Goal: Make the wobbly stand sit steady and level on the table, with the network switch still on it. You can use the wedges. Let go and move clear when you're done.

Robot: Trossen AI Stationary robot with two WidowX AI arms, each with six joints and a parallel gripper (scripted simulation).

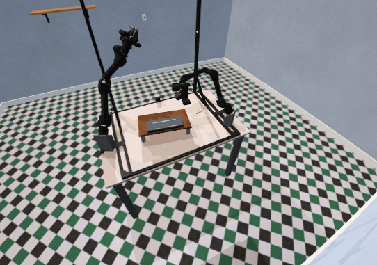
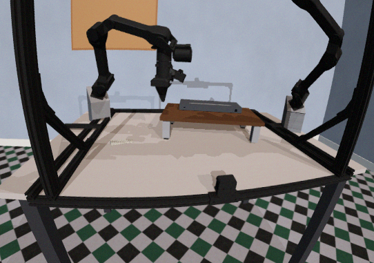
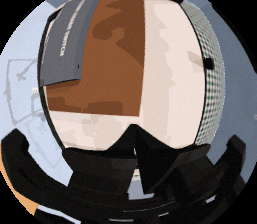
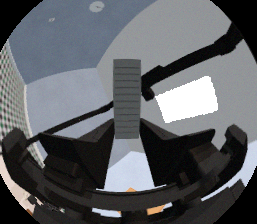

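The brown stand [image 1: 143, 121] [image 2: 214, 117] [image 3: 113, 55] is on the table on short grey legs. Whether all legs touch the table is too small to tell. The grey network switch [image 1: 165, 123] [image 2: 210, 105] [image 3: 63, 45] lies on its top. A pale ribbed strip, apparently wedge material [image 1: 199, 112] [image 2: 121, 142], lies on the table beside the stand. My left gripper [image 1: 186, 103] [image 2: 163, 100] [image 3: 133, 127] is shut and empty, pointing down beyond the stand's end. My right gripper [image 4: 126, 121] is raised high, shut on a ribbed wedge [image 4: 127, 90]; its fingers are outside the exterior view.
A black frame [image 2: 155, 201] [image 1: 198, 33] runs around the table and rises over it. A small black block [image 2: 225, 186] [image 1: 158, 99] sits at one long edge of the table. The right arm [image 1: 119, 58] [image 2: 321, 15] stands tall beside a frame post.
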